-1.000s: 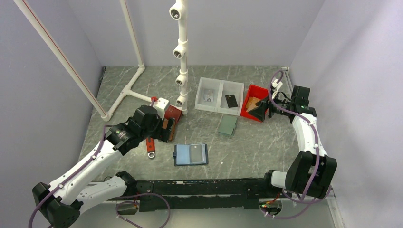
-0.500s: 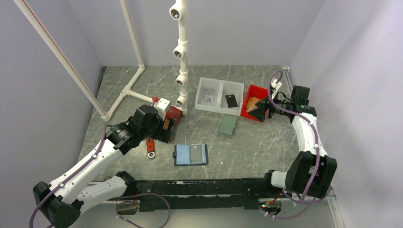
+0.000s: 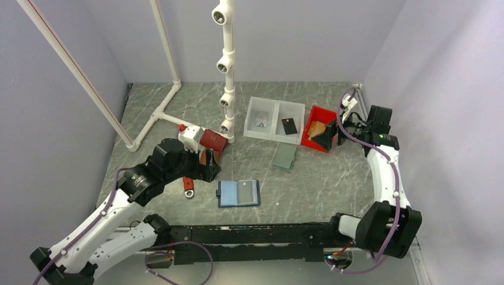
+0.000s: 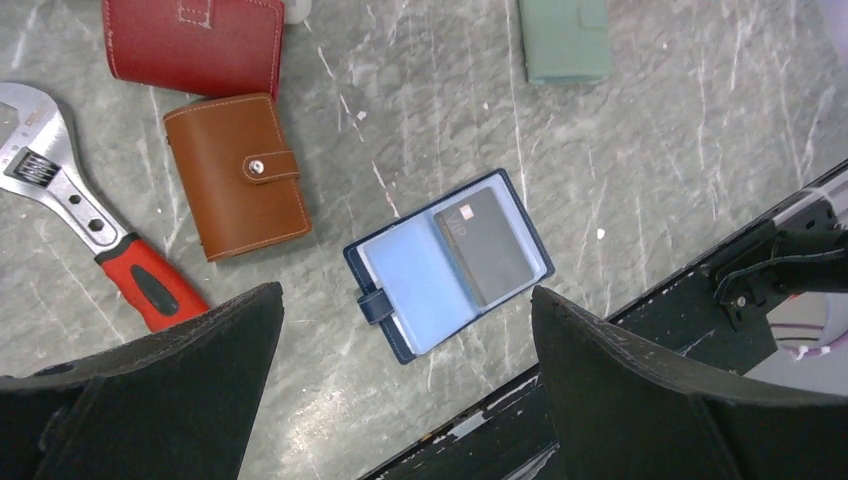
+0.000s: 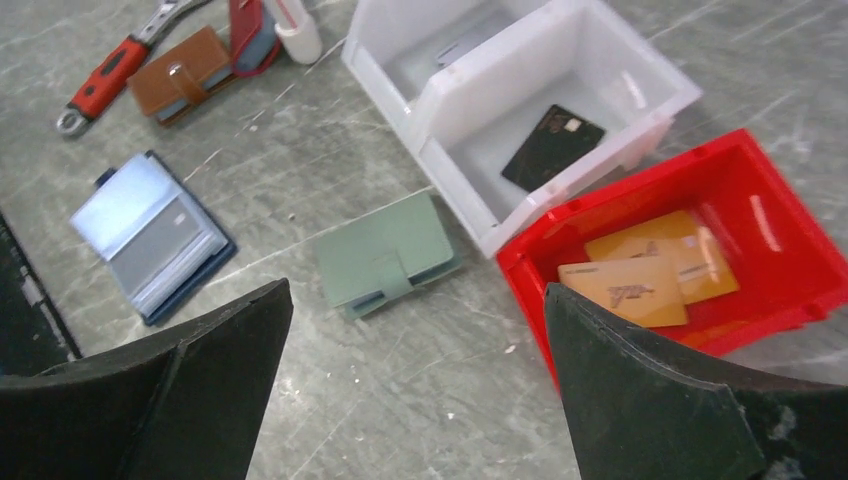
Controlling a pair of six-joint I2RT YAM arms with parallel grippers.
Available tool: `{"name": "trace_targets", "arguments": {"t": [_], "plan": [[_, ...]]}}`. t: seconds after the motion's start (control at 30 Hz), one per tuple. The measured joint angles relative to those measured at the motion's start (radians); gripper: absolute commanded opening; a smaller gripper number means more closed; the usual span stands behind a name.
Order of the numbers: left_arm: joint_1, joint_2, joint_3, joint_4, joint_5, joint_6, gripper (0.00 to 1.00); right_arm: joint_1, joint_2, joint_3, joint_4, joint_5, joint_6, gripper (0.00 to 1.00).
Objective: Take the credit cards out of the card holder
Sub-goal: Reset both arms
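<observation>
From above, the card holder (image 3: 238, 193) lies opened flat on the table (image 3: 321, 178) near the front edge, between the two arms and apart from both. The left wrist view looks straight down on it and adds detail: a navy rim, a light blue inside, and a dark grey card on one leaf. The same view shows the left gripper (image 4: 405, 300) with its fingers spread wide and nothing between them, above the holder. It also shows a brown wallet (image 4: 240, 175), a dark red wallet (image 4: 190, 45) and a red-handled wrench (image 4: 90, 240), which the arm partly covers in the overhead view. The right wrist view shows what the overhead one barely does: two overlapping orange-tan cards (image 5: 640, 275) on the floor of the red bin (image 5: 770, 290), and a black card (image 5: 552, 147) in the nearer compartment of the white bin (image 5: 450, 100). The pale printed card (image 3: 260, 120) in the other compartment reads clearly only from above. The right gripper (image 5: 417, 290) hangs empty beside the red bin, its fingers wide apart. A grey-green wallet (image 5: 385, 255) lies closed in front of the bins.
</observation>
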Motion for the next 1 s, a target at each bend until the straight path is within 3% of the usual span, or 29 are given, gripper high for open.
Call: {"name": "trace_targets", "arguments": {"t": [0.27,0.57,1.0], "plan": [[0.002,0.029,0.092,-0.031,-0.087,0.013,0.99,-0.066,-0.065,0.011,0.142,0.169,0.317,1.00],[0.062,0.073,0.133,-0.010,-0.201,0.155,0.99,-0.108,-0.203,0.015,0.271,0.365,0.603,1.00],[0.141,0.000,0.023,0.053,-0.192,0.226,0.99,-0.133,-0.176,0.003,0.328,0.385,0.756,1.00]]}}
